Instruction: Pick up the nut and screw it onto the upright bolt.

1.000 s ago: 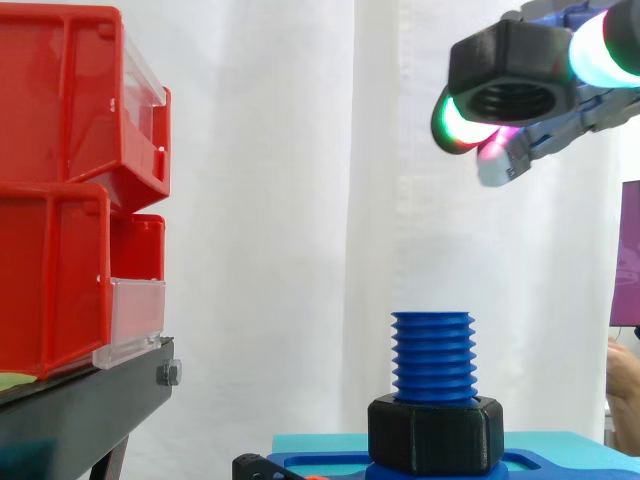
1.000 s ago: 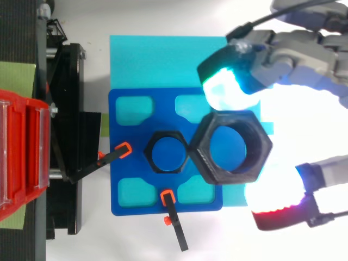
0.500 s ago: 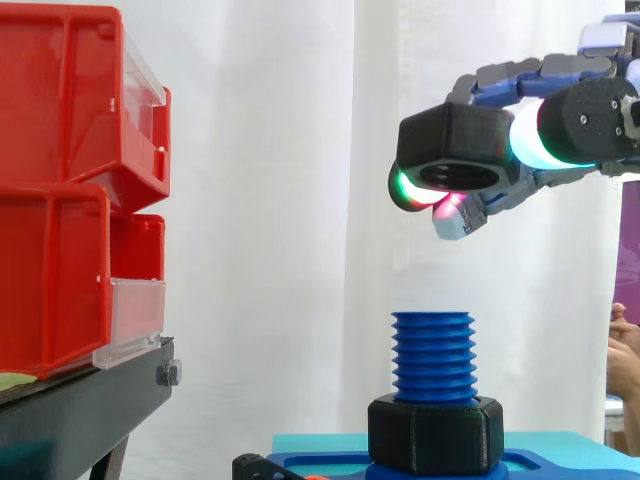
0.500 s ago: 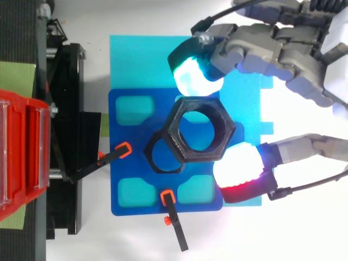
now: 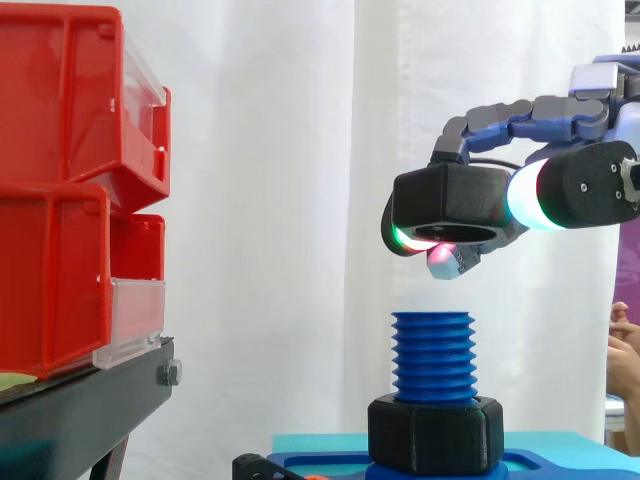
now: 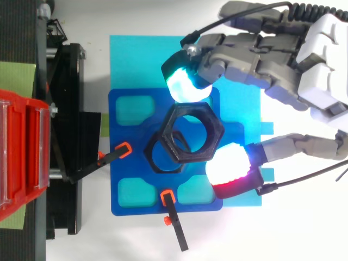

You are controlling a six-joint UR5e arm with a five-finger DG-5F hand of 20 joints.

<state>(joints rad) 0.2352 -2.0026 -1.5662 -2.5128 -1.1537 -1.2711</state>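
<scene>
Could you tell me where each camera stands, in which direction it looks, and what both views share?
Side view: beside the work, level, facing the upright bolt; the hand reaches in from the right, fingers pinching the nut.
Top view: overhead, looking down on the blue fixture; the hand reaches in from the upper right.
Shared: the nut, the hand, the red bins.

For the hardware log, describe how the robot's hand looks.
The hand has a white blocky body and grey fingers built of boxy segments. Its pads are thick and rounded and glow: one cyan, one white shading to red, with green and magenta seen in the side view.
</scene>
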